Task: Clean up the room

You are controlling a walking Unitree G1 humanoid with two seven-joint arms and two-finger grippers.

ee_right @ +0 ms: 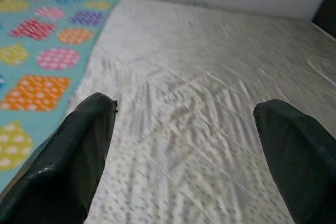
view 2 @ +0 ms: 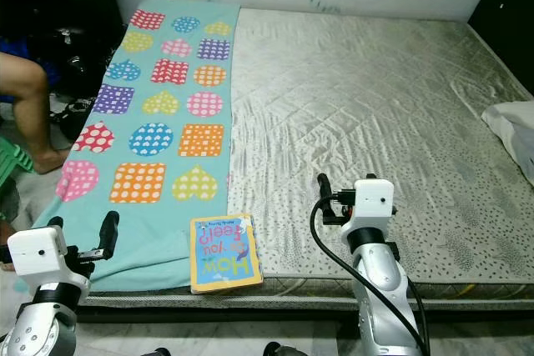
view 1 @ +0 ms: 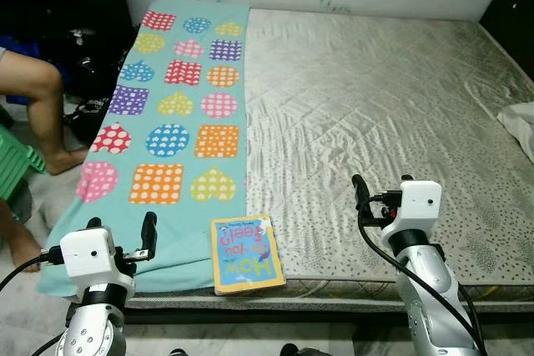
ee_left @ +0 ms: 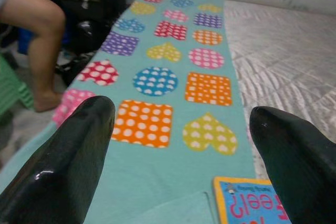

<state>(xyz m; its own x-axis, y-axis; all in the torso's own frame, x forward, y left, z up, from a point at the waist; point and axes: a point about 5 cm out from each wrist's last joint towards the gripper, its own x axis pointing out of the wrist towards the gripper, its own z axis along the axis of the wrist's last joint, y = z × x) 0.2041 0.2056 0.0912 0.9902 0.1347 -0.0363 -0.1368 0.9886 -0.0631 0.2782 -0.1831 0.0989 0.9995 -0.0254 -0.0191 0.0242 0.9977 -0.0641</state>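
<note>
A picture book (view 1: 246, 253) with a yellow border lies at the front edge of the mattress (view 1: 375, 106), partly on the teal blanket (view 1: 179, 122) patterned with dotted hearts, circles and squares. My left gripper (view 1: 121, 231) hovers over the blanket's front corner, left of the book, open with nothing between its fingers. The left wrist view shows the book's corner (ee_left: 257, 203) just beyond the right-hand finger (ee_left: 294, 156). My right gripper (view 1: 382, 188) is above the bare grey mattress to the right of the book, open and empty.
A person's bare leg (view 1: 42, 106) and a green stool (view 1: 17, 168) are on the floor to the left of the mattress. Dark bags (view 1: 83, 64) lie behind them. A white cloth (view 1: 521, 122) rests at the mattress's right edge.
</note>
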